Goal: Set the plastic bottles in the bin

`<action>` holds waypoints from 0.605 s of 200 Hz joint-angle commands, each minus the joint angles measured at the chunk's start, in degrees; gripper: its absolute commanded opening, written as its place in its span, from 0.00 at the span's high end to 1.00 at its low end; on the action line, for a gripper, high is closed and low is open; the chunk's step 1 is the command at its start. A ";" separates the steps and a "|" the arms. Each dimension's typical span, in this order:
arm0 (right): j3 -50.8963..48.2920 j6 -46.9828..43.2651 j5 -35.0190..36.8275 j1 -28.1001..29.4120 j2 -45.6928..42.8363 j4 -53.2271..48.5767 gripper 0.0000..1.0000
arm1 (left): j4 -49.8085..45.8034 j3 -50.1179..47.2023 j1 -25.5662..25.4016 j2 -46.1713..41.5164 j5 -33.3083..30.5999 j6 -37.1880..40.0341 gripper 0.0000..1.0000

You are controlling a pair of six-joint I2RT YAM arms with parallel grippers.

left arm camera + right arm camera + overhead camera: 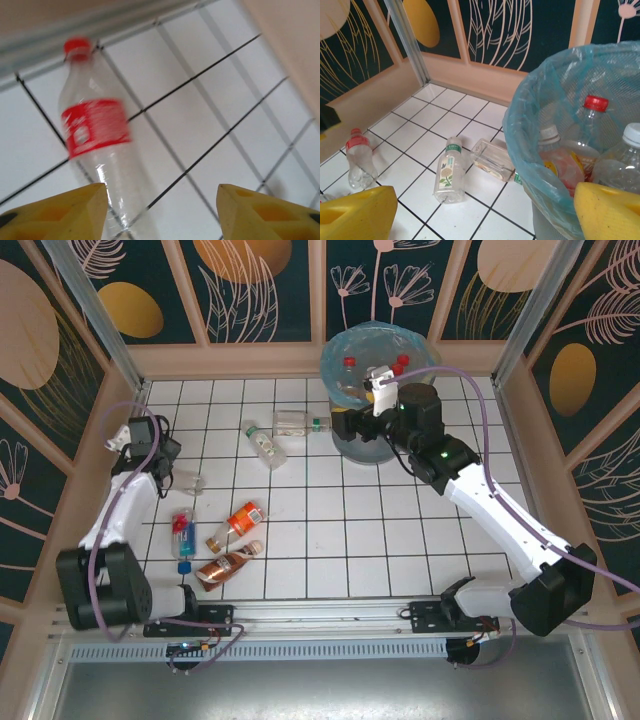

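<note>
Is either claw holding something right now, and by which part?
Nothing. The left gripper is open before a clear red-capped plastic bottle; the right gripper is open by the blue-bagged round bin.

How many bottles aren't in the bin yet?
6: clear bottle and white-labelled bottle left of the bin; red-labelled bottle by the left fingers; blue-capped bottle, orange bottle, brown bottle near front. The right arm might hide more.

The round grey-blue bag-lined bin [332, 360] stands at the far edge of the white tiled table [400, 540], right of centre, with clear plastic bottles [592, 125] inside. Two green-banded bottles [266, 445] lie just left of it, and three labelled bottles [238, 521] lie at the near left.
</note>
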 commanded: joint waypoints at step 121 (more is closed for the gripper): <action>1.58 -2.42 2.52 -0.14 -3.33 -0.99 0.08 | 0.45 -4.97 0.32 8.02 5.21 -4.51 0.09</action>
